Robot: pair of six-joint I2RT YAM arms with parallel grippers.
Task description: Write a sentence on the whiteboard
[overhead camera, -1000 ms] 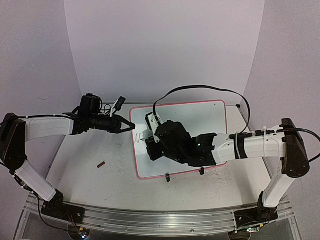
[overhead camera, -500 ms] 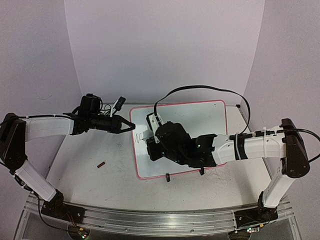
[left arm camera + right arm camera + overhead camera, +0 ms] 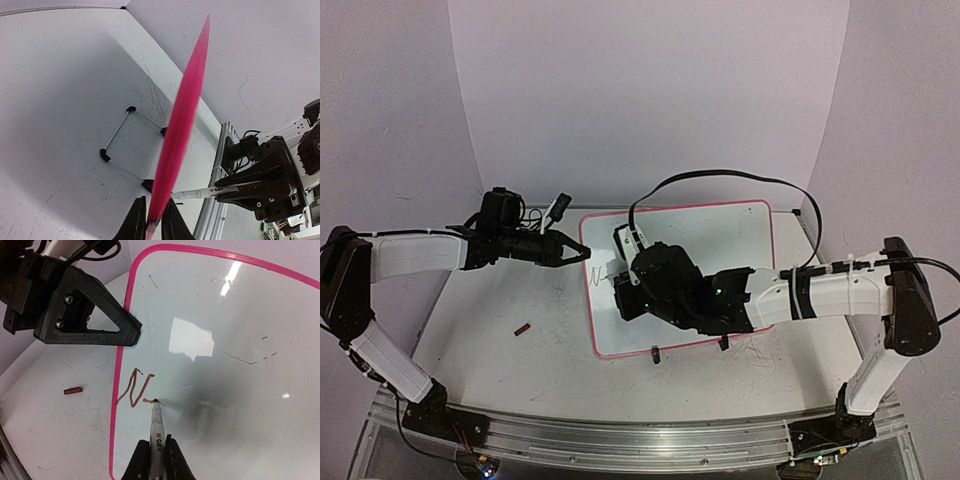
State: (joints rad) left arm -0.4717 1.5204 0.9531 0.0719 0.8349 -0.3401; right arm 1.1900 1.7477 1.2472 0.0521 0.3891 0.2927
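Our sentence [image 3: 133, 388] is just a reddish N and a short stroke near the left rim of the whiteboard [image 3: 210, 340], which stands tilted on the table [image 3: 500, 360]. Our right gripper [image 3: 152, 460] clamps the marker [image 3: 156, 432], tip on the board. Our left gripper [image 3: 152, 222] pinches the pink rim.

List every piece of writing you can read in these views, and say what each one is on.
"N": handwritten start of the sentence on the whiteboard, near its left rim, with one further stroke begun.
Red print on the marker barrel: only partly readable, roughly "M G…".
No other text visible.
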